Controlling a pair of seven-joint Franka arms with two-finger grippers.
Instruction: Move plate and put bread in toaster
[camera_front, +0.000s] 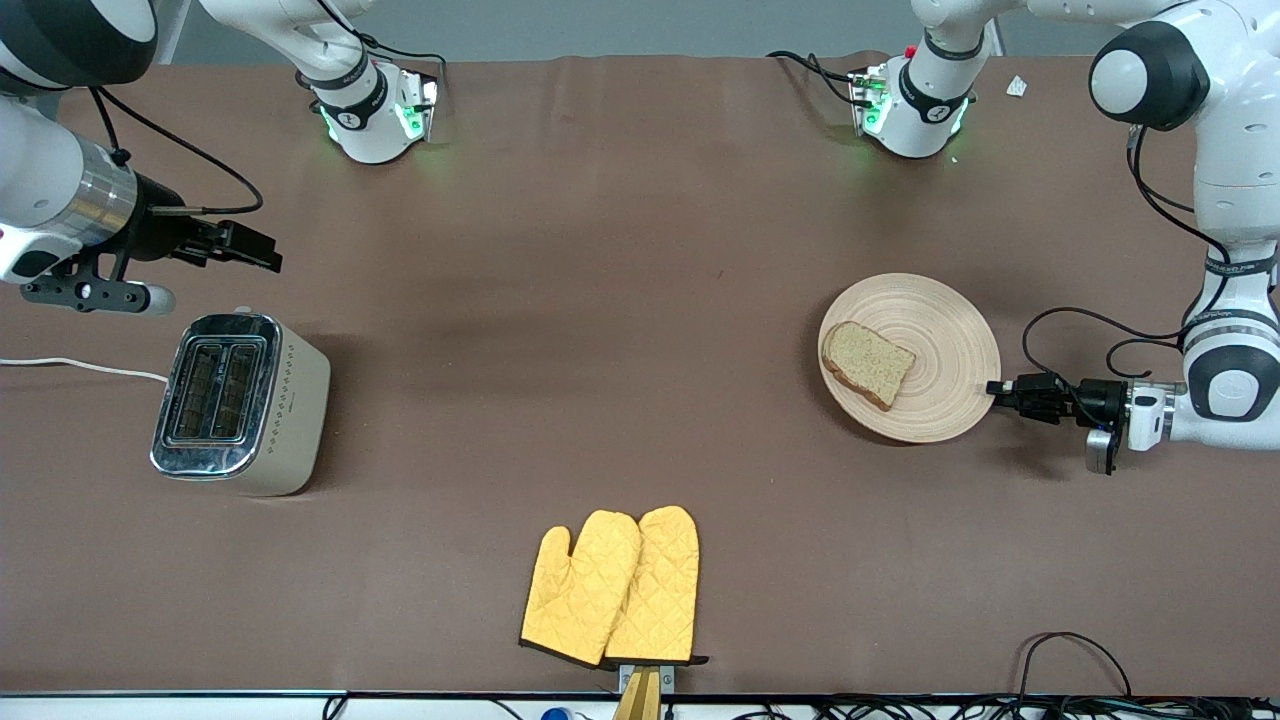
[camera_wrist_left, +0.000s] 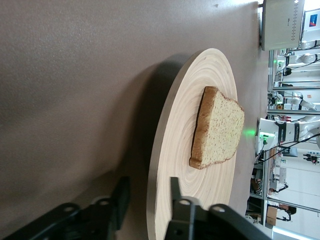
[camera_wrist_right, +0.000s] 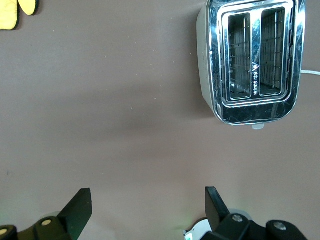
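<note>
Very little lettering is showing anywhere. The toaster (camera_front: 240, 403) is carrying a short dark brand mark on its cream side wall beside a row of small dots, but its letters are too small to read, and a small triangular mark with tiny characters is sitting on the chrome bar between its two slots (camera_wrist_right: 255, 70), also unreadable. The collars at the two arm bases are bearing small dark marks that cannot be made out

Bright, even overhead light; soft shadows, sharp frames.
</note>
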